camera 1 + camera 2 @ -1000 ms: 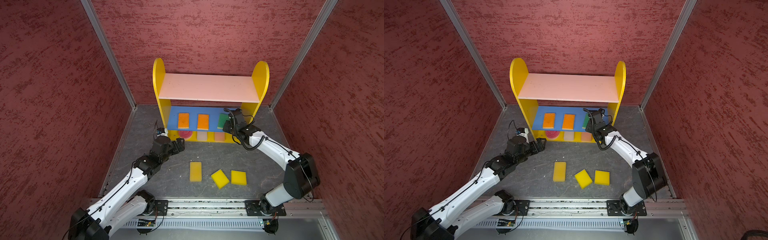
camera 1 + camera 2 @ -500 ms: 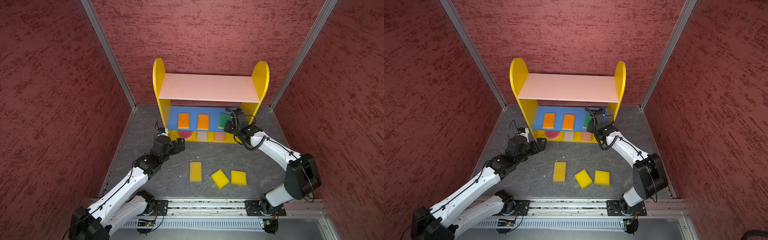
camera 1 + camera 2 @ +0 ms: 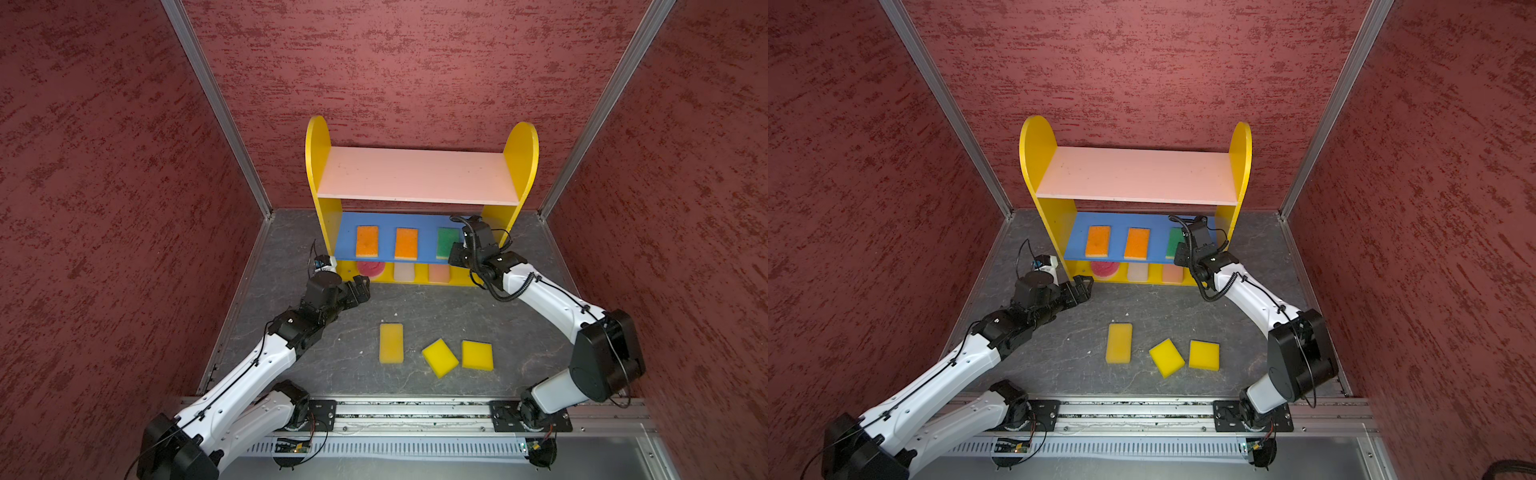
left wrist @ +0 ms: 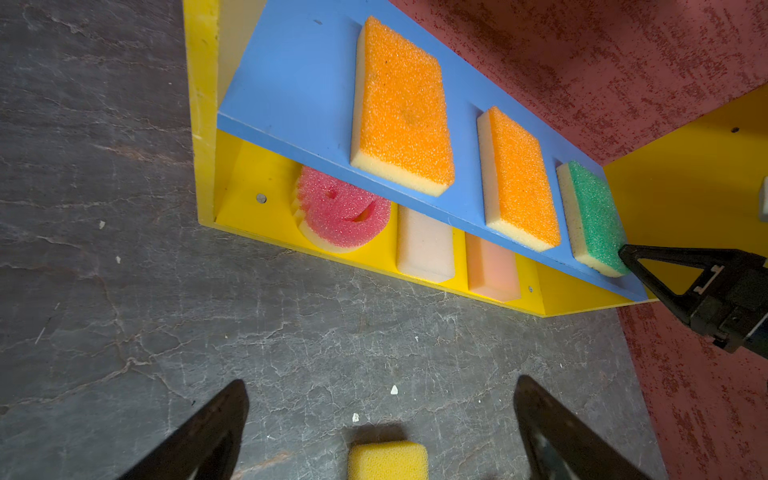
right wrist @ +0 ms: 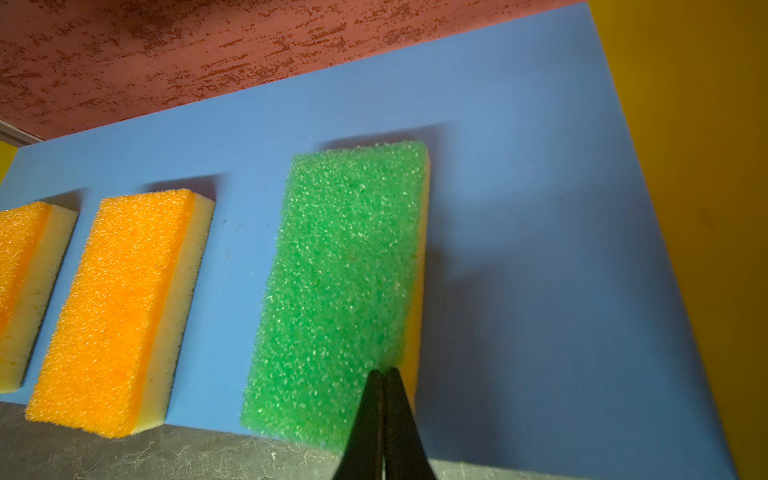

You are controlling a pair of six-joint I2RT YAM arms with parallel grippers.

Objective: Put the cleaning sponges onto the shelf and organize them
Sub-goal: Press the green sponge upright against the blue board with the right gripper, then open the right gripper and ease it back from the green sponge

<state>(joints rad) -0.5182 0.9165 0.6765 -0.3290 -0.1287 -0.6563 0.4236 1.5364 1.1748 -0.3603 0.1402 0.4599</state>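
Note:
The shelf (image 3: 415, 178) stands at the back wall. On its blue middle board (image 5: 540, 208) lie two orange sponges (image 3: 367, 241) (image 3: 406, 244) and a green-topped sponge (image 5: 345, 270). The yellow base holds a red-pink smiley sponge (image 4: 345, 212), an off-white one (image 4: 424, 245) and a peach one (image 4: 492, 266). Three yellow sponges (image 3: 391, 343) (image 3: 440, 358) (image 3: 477, 355) lie on the floor. My right gripper (image 5: 383, 372) is shut and empty, its tips at the green sponge's near end. My left gripper (image 4: 380, 395) hangs open over the floor left of the shelf front, one yellow sponge (image 4: 387, 460) just before it.
Dark red walls with metal corner posts (image 3: 216, 108) close in the cell on three sides. The grey stone-patterned floor (image 3: 415, 307) runs from the shelf to the metal rail (image 3: 407, 411) where both arms are mounted. The pink top board holds nothing.
The right gripper's jaws have closed with nothing between them, and it has turned slightly at the shelf front. The green sponge stays on the blue board. The left arm has not moved.

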